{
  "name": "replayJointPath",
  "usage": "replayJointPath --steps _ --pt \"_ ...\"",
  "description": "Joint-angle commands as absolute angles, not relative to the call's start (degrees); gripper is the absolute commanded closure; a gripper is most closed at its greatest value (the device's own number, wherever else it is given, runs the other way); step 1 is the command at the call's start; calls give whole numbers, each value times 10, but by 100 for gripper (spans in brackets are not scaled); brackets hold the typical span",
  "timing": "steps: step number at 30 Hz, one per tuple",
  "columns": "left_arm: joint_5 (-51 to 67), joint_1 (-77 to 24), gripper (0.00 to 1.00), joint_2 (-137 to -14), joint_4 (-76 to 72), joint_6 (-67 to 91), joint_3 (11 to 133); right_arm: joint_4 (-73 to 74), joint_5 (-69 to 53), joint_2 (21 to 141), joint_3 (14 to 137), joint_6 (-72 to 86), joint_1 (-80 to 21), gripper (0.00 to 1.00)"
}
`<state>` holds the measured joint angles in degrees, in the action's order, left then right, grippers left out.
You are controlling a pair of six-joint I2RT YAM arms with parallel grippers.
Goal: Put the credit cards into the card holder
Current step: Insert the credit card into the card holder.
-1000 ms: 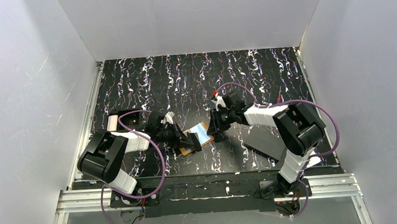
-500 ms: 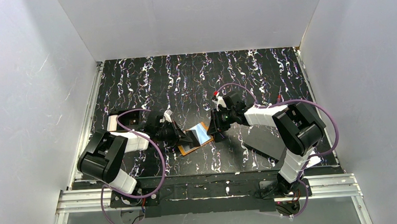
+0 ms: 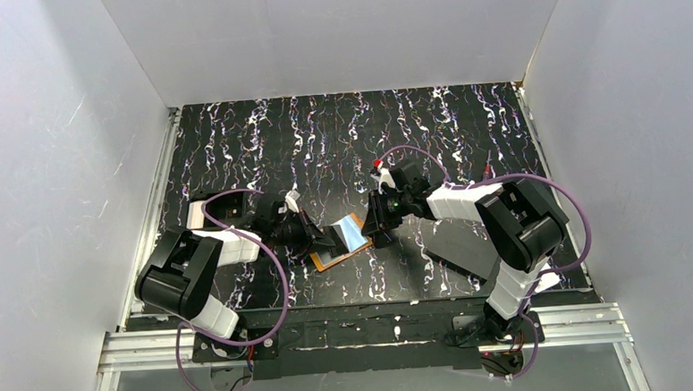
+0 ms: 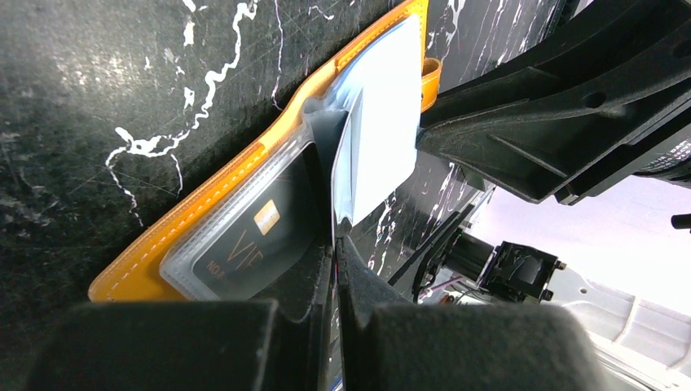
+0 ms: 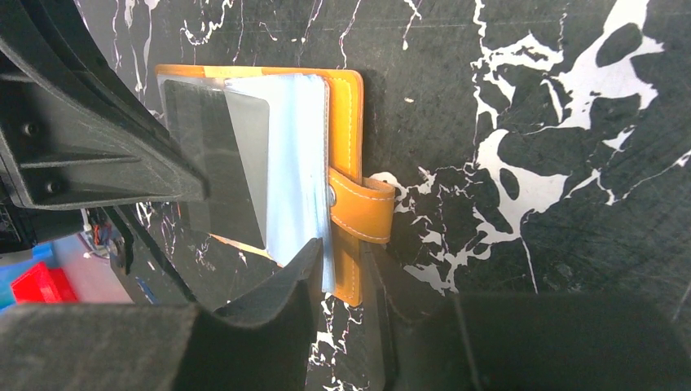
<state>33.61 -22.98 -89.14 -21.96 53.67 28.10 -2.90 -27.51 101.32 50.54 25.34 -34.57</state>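
Card holder (image 5: pixel 346 106): orange, lying open on the black marbled tabletop (image 3: pixel 322 143), between the two arms and towards its near edge.
Snap tab (image 5: pixel 363 210): curls up in a loop at the card holder's right edge.
Sleeves: pale grey-blue leaves lie stacked on the right half of the card holder, and one clear sleeve (image 5: pixel 236 155) is lifted off the stack towards the left half.
Credit card (image 4: pixel 244 244): dark, with a gold chip, sitting inside a sleeve on the card holder's left half.
Left gripper (image 4: pixel 336 244): at the card holder's left side, fingers closed together on the edge of the lifted clear sleeve.
Right gripper (image 5: pixel 349 269): at the card holder's right side, just beside the snap tab. One finger is over the pale sleeves and the other outside the orange cover, so the cover's edge sits between them. I cannot tell whether they are pressing on it.
Gap between grippers: small, with only the card holder's width between them.
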Motion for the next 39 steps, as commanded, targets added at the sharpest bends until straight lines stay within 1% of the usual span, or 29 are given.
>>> replayJointPath --steps 1,10,15,22,28,29,33,39 --pt "294 -226 100 -879 -214 519 273 5 -272 1029 483 251 -354 67" --pt "283 -227 100 -878 -217 512 268 5 -273 1028 481 258 -355 67" --pt "278 -231 100 -881 -249 527 256 -18 -280 1024 477 273 -358 68" --pt "274 -242 100 -888 -264 543 257 -67 -301 1013 447 329 -359 72" --pt "292 -251 100 -908 -265 544 270 -77 -299 1006 434 340 -359 74" --pt "292 -252 98 -906 -264 543 269 -75 -298 1005 436 337 -359 74" --pt "296 -252 71 -883 -219 523 276 -65 -296 1005 441 329 -359 74" --pt "263 -252 45 -852 -71 469 326 -59 -295 1006 445 320 -359 74"
